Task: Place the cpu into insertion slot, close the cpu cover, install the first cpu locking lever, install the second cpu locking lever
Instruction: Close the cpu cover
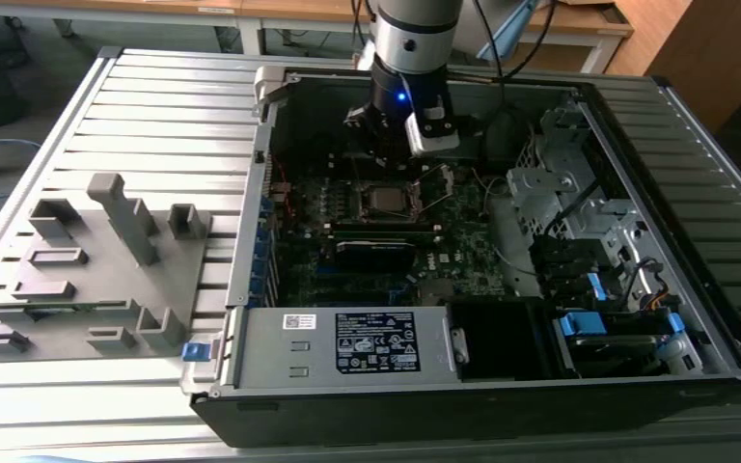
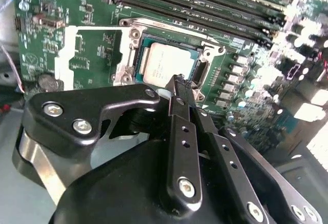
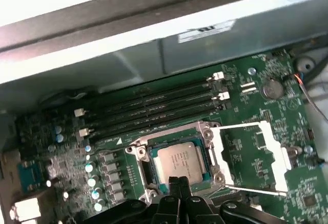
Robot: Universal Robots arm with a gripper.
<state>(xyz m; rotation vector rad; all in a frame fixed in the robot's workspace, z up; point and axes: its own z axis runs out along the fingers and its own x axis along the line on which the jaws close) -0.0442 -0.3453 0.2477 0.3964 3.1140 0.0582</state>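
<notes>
Green motherboard (image 3: 287,111) carries the cpu (image 3: 182,157) in the insertion slot (image 3: 146,170); gripper (image 3: 178,183) hovers near, jaws seemingly together.

We saw the cpu (image 3: 180,158) topped in dull grey metal, and the insertion slot (image 2: 128,70) rimmed in brighter bare metal. The motherboard (image 3: 251,147) wore a glossy green coating. The gripper (image 2: 179,83) was matt black. The slatted table (image 1: 151,106) looked like pale ribbed metal, and the parts holder (image 1: 100,280) like matt grey plastic.

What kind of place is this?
Probably a robotics lab or workshop: an open black desktop computer case lies on a ribbed grey metal table, and a silver robot arm reaches over its green motherboard.
</notes>
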